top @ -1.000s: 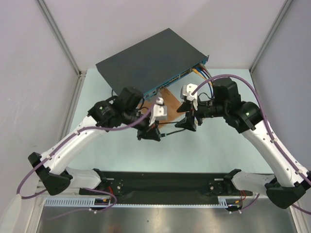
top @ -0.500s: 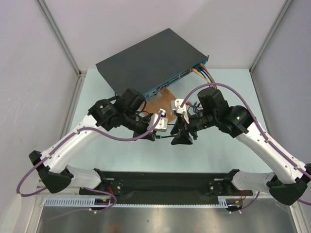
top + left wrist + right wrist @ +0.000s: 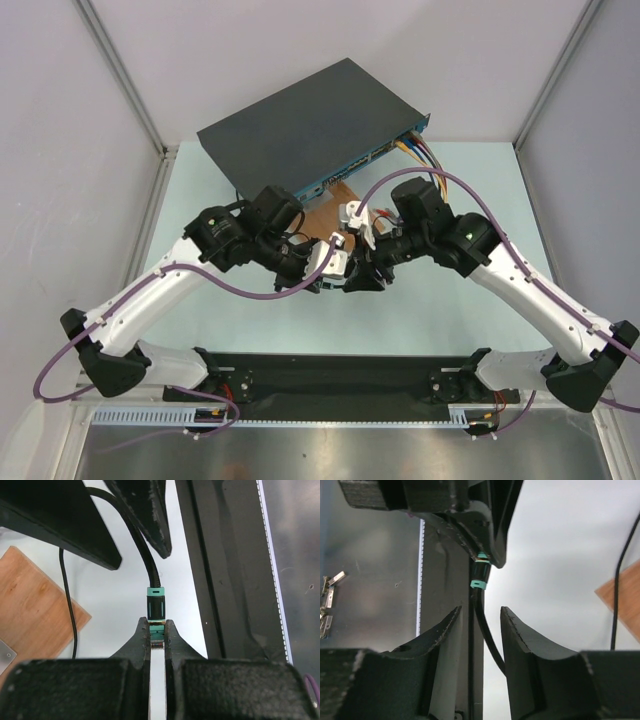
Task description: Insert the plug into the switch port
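Left pincer [image 3: 156, 628] clenched on the plug [image 3: 155, 609]; right pincer [image 3: 481, 613] parted astride its cable [image 3: 488, 645].

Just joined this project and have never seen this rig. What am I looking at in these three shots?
These are two white-and-black robot arms, left and right, bolted at the near edge of a pale table. The wide shot comes from a fixed camera above and behind them. The other two come from a camera on each wrist, looking along that arm's own gripper.

On the table sit a big flat dark-grey switch box and a thin wooden board. The box has a row of ports on its narrow blue face, and coloured cables are plugged in at one end.

The left gripper is shut on a small green plug with a green-banded black boot. The right gripper is open, with its fingers on either side of the plug's thin black cable. The plug is not in a port yet.
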You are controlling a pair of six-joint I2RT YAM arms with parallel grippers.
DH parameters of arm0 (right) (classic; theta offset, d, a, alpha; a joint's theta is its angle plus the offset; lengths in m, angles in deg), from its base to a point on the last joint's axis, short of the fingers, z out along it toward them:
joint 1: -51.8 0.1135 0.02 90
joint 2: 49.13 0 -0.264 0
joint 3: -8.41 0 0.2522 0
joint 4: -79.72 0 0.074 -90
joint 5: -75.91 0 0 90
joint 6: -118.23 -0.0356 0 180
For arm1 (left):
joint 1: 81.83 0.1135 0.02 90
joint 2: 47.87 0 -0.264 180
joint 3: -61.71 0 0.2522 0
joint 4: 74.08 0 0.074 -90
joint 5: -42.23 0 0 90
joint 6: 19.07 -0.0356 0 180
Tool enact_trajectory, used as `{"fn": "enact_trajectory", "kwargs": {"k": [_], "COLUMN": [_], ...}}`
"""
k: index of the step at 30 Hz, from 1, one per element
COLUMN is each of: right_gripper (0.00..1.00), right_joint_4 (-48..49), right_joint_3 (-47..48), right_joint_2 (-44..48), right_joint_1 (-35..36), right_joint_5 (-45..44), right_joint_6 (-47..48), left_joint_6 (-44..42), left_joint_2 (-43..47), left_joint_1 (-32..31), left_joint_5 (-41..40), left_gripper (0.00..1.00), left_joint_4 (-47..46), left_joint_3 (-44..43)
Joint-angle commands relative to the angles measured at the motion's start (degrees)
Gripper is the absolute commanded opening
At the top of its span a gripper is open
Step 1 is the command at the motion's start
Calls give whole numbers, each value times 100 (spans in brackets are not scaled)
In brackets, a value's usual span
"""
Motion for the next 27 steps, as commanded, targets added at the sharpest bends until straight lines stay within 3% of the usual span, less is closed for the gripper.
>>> {"fn": "enact_trajectory", "kwargs": {"k": [1,7,12,19,22,23,27], "right_gripper": [40,36,26,20,10,0,0], "right_joint_4": [194,228,378,475,475,449,413], "right_joint_3": [-77,-113,-174,-130,-130,-130,-157], "right_joint_2": [71,54,27,-78,-87,-78,-61], "right_joint_1": [73,108,126,126,135,135,144], "right_joint_5": [321,575,479,312,286,277,145], "right_joint_6": [-38,-73,-205,-328,-320,-302,-232], "left_joint_6": [-244,-200,-200,-130,-95,-86,282], "left_joint_2": [174,262,297,289,306,306,394], "left_joint_1": [-54,-54,-54,-45,-54,-54,-54], "left_joint_5": [71,62,80,124,133,124,-147], "left_gripper": [0,0,0,0,0,0,1], "left_joint_4": [-200,-332,-359,-438,-473,-490,-919], "left_joint_3": [-76,39,30,3,30,39,179]}}
